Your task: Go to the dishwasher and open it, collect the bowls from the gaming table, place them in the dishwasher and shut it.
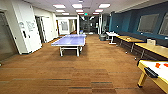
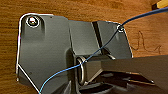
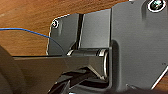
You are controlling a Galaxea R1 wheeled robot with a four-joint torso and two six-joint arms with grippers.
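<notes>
Here, gaming table — white top, yellowish edge, orange bowls; end effector states unclear

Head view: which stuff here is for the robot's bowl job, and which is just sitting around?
For the job:
- gaming table, at the right edge
- orange bowls on its white top

Just sitting around:
- ping-pong table, mid-room
- yellow-topped tables along the blue wall
- small white table farther back

Orange bowls on white-topped, yellow-edged gaming table; brown floor.
</notes>
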